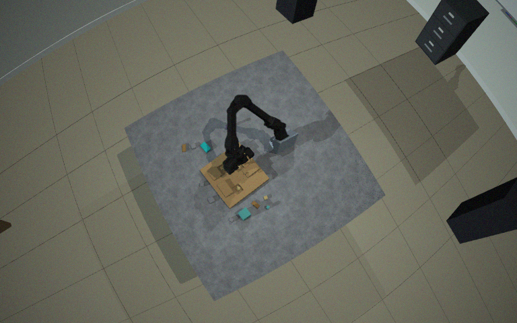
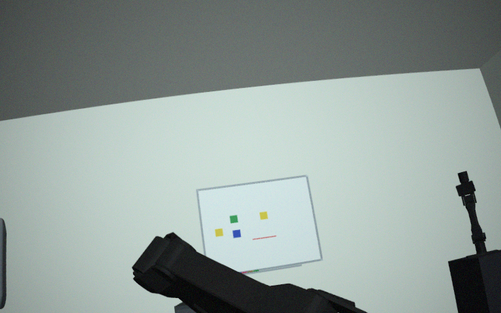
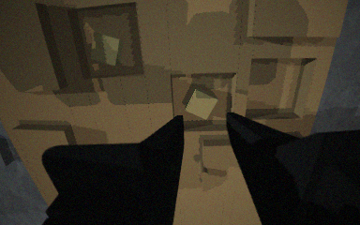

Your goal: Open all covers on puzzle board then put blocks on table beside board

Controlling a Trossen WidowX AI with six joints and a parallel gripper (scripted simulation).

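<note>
Directly beneath the wrist camera: black parallel-jaw gripper (image 3: 203, 121), fingers partly spread with a gap between them and nothing pinched, poised above the tan wooden puzzle board (image 3: 141, 117).

Just beyond the fingertips: pale green square block (image 3: 202, 104), tilted in its square well (image 3: 225, 84), uncovered, apart from both fingers and lined up with the gap between them.

Farther off, upper left in the wrist view: second pale green block (image 3: 110, 49), lying in a deeper dark-walled well (image 3: 133, 42), cover pushed aside. To the right, another recessed square well (image 3: 277, 89) with shaded walls; contents cannot be told.

Board, seen from above: flat rectangular slab (image 1: 255, 182), matte light brown, with raised cover plates and recesses, set at an angle on a mottled grey square mat (image 1: 305, 198).

On the mat beside the board: teal cube (image 1: 244, 214), small brown block (image 1: 255, 204), tiny teal piece (image 1: 267, 207) and small yellowish piece (image 1: 265, 197) near the board's lower edge; another teal cube (image 1: 205, 147) and brown block (image 1: 184, 147) near its upper left corner.

Black jointed arm (image 1: 244, 104), arching from a grey base (image 1: 291, 138) at the board's far side down onto the board.

Beyond: beige tiled floor (image 1: 95, 247), dark filing cabinet (image 1: 450, 30), white wall-mounted whiteboard (image 2: 258, 225) bearing coloured squares.
</note>
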